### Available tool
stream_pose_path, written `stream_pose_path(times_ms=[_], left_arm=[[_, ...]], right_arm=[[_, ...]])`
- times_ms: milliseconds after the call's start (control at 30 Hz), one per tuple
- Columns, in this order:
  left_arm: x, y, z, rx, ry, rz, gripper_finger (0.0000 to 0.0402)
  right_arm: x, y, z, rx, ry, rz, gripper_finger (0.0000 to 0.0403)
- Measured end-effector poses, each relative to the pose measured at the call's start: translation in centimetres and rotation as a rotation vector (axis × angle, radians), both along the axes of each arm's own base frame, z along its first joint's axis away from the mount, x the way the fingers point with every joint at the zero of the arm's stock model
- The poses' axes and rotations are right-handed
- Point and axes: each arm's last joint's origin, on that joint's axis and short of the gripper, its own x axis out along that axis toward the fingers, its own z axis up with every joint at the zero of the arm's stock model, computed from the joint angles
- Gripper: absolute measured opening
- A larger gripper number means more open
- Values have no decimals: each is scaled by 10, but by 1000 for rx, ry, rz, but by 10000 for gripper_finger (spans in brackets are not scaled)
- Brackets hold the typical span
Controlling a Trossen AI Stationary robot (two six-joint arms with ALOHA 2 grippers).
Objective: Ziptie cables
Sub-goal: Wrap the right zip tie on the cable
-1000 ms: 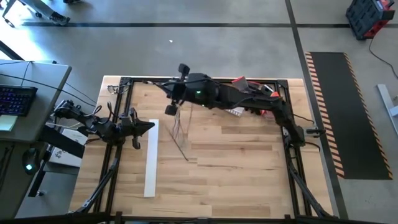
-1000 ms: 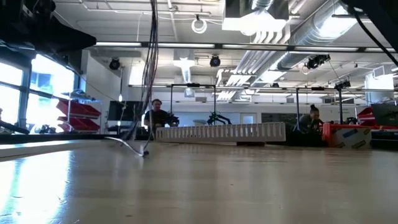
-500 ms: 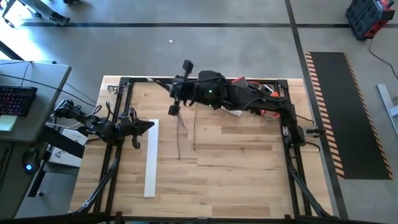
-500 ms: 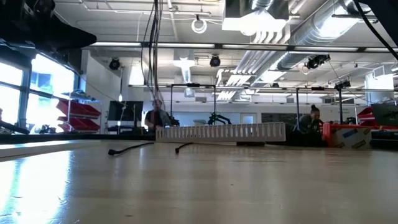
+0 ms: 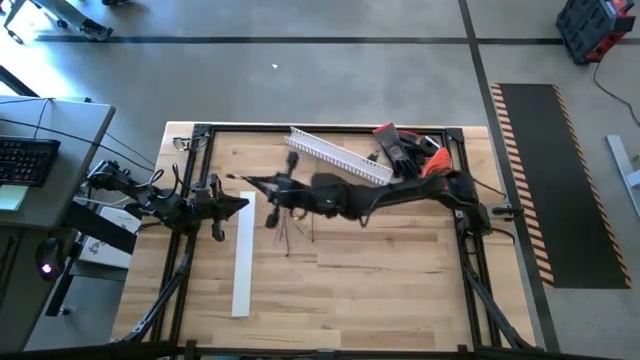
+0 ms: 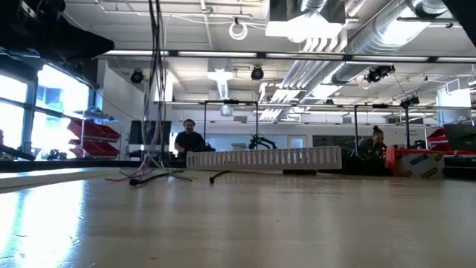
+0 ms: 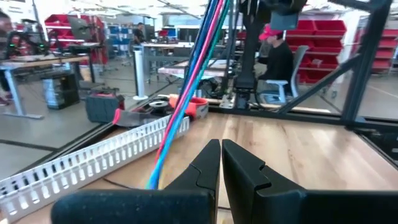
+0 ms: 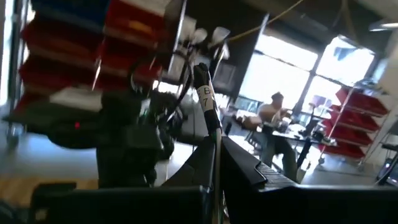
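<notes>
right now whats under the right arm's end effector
The cables hang from the shut right end effector, their lower ends piled on the wooden table. In the high view the arm covers where it pinches them; the right wrist view shows it.

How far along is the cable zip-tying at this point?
Done: nothing tied; no zip tie shows. In hand: the right gripper, shut on the cables, dangles the bunch so its lower ends trail on the table. The left gripper waits shut at the left edge. Left: gathering and tying.
</notes>
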Motion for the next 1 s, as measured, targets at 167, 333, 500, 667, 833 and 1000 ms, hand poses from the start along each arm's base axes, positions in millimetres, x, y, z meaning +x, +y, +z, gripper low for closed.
stream_pose_path(times_ms=[167, 333, 500, 667, 833, 1000], left_arm=[[0, 0, 0, 0, 0, -10, 0], [0, 0, 1, -3, -7, -2, 0], [0, 0, 3, -10, -25, 14, 0], [0, 0, 3, -8, -29, 17, 0], [0, 1, 4, -20, -43, 17, 0], [0, 1, 6, -29, -57, 19, 0]], right_arm=[[-54, 36, 11, -13, -169, -43, 0], [-123, 58, -6, 39, -271, -158, 0], [-166, 57, -81, 266, -270, -191, 0], [-195, 60, -144, 370, -136, -374, 0], [-219, 76, -168, 310, -30, -413, 0], [-235, 87, -184, 253, 66, -320, 0]])
